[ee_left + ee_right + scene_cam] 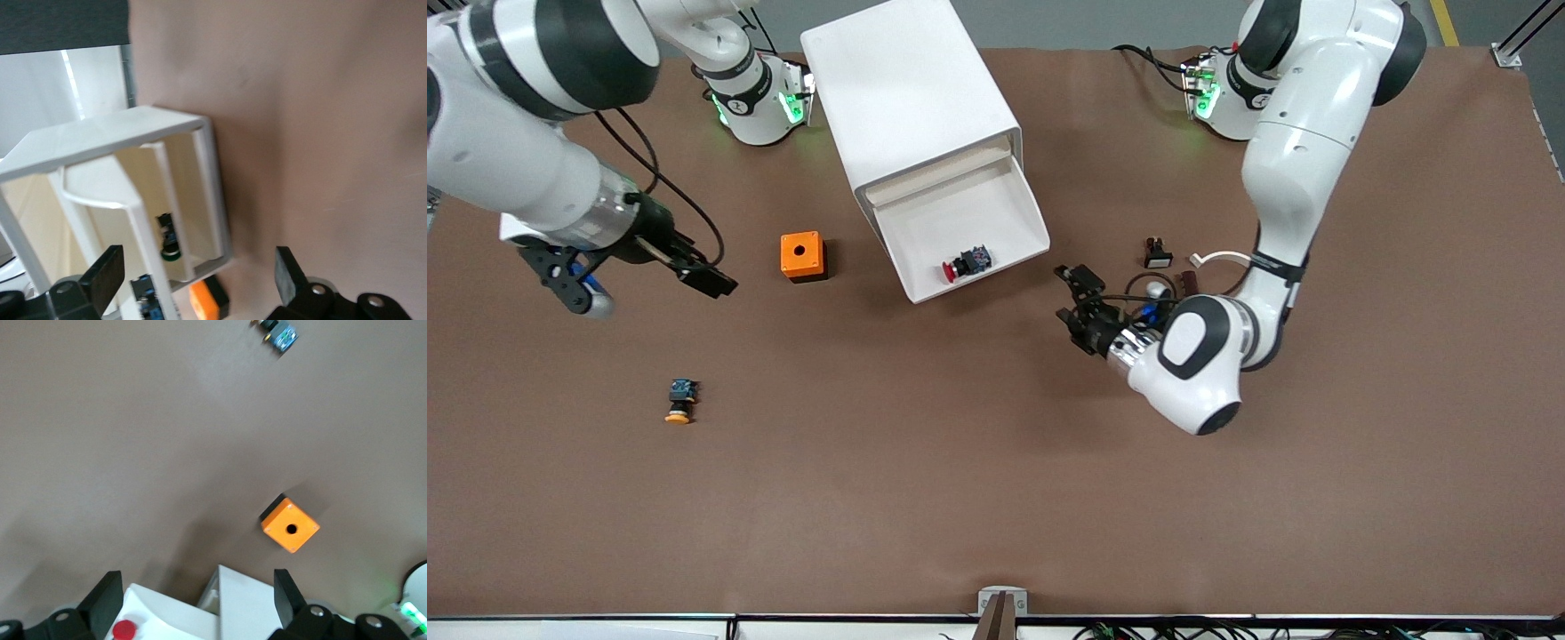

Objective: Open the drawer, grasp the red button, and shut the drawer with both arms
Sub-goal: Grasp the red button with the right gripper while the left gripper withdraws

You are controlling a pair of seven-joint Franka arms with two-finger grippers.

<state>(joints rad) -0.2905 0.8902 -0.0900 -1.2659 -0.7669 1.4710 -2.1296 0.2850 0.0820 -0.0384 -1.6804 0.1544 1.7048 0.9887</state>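
The white cabinet (907,89) stands at the middle of the table's robot end. Its drawer (925,233) is pulled out toward the front camera. The red-capped button (965,263) lies on its side in the drawer, and its red cap (124,630) also shows in the right wrist view. My left gripper (1069,300) is open and empty just beside the drawer, toward the left arm's end of the table. In the left wrist view my left gripper (198,277) faces the cabinet's front (207,173). My right gripper (640,284) (197,600) is open and empty over the table at the right arm's end.
An orange box (803,256) (289,527) sits beside the drawer toward the right arm's end. A yellow-capped button (680,402) lies nearer the front camera. Small parts (1158,253) lie by the left arm. A green-capped part (170,252) sits in a lower tier.
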